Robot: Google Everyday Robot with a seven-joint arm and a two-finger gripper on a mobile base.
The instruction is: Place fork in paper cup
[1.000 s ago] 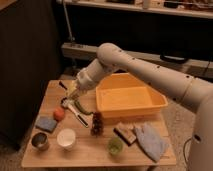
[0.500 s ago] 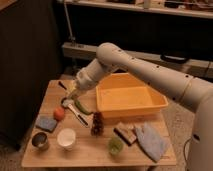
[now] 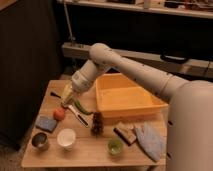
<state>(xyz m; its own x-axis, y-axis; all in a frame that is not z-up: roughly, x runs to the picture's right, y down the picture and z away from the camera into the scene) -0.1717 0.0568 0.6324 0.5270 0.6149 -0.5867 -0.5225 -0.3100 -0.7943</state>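
The gripper [image 3: 68, 98] hangs over the back left part of the wooden table [image 3: 95, 159], at the end of the white arm [image 3: 125, 65] that reaches in from the right; whether it is spread or pressed together cannot be told, nor whether it has anything in its grasp. Just to its left is a thin dark sliver, most likely the fork [image 3: 55, 94], though it is too slight to be sure. Below the gripper are a white-handled utensil [image 3: 76, 112] and a green pepper [image 3: 83, 106], with a small orange-red fruit [image 3: 59, 114] and a blue sponge [image 3: 46, 123] further toward the front left. The paper cup [image 3: 66, 138] stands upright near the front edge, well apart from the gripper, between a steel cup [image 3: 40, 141] and a green cup [image 3: 115, 146]; nothing shows inside it or sticking out of it. The yellow bin [image 3: 102, 100] stands on the table's back right part. By my reading the task is under way: whether the fork is grasped and lifted cannot be told, but the carry forward to the cup and the drop into it are both left to do.
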